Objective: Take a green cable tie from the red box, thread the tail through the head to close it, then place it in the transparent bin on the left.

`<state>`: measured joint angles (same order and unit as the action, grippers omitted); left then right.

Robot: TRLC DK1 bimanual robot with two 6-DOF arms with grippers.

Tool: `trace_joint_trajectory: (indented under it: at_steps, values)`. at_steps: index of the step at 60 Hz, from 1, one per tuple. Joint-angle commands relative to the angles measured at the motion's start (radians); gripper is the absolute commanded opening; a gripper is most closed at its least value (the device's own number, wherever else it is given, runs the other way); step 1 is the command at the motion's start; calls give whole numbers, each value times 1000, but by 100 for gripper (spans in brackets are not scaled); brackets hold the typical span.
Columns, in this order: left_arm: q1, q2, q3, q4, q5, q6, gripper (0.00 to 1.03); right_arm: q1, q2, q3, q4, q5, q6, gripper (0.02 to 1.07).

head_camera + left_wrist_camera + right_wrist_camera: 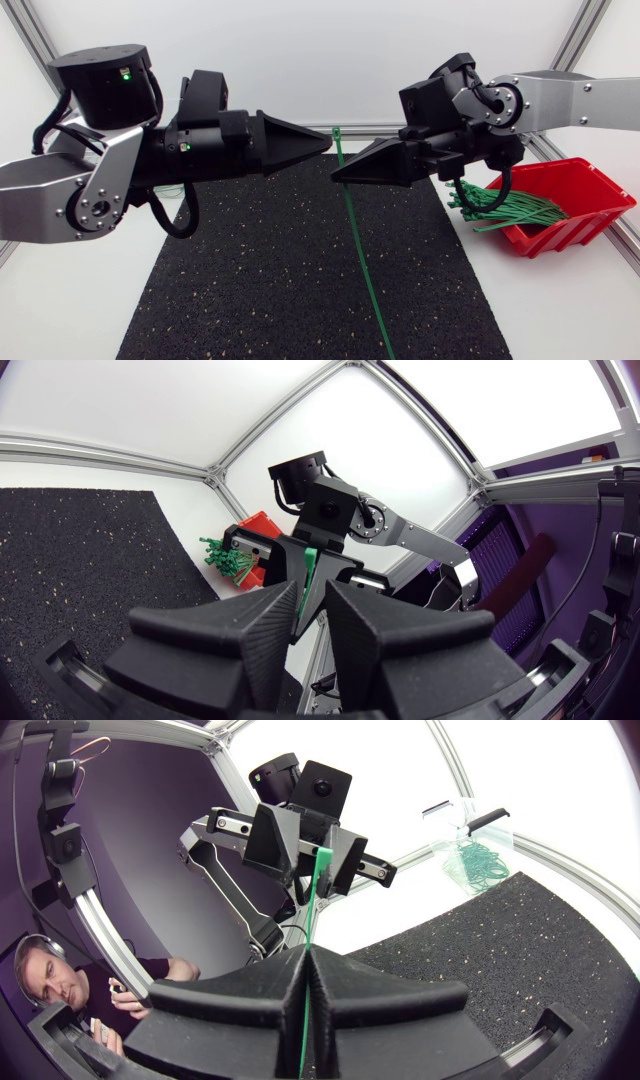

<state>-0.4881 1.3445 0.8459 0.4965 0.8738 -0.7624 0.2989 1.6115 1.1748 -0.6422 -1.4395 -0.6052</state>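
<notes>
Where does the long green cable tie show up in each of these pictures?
Head view: green cable tie runs from the right pincer over the black mat.
Left wrist view: its end shows just ahead of the left pincer.
Right wrist view: clamped between the right pincer's fingers, rising ahead.
Shared landmark: the black mat.

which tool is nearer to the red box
Right. The right tool starts just beside the red box and points away from it; the left tool lies wholly beyond that tip, farther off.
</notes>
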Motion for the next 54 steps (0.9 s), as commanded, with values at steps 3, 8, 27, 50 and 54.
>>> trace_joint_trajectory:
  at_steps: [3, 8, 27, 50, 54]
  values:
    - [5, -10, -13, 17, -2, 8, 24, -6, 4, -58, 73, 13, 2, 8]
    - [8, -19, -24, 17, -4, 18, 24, -9, 4, -79, 125, 41, 1, 8]
    - [19, -13, -47, 17, -4, 60, 26, -15, -28, -110, 245, 73, 5, 8]
    - [29, -4, -51, 16, -7, 115, 27, 31, -84, -176, 564, 185, 213, 8]
    - [33, -5, -51, 16, -7, 123, 28, 26, -85, -179, 576, 166, 262, 8]
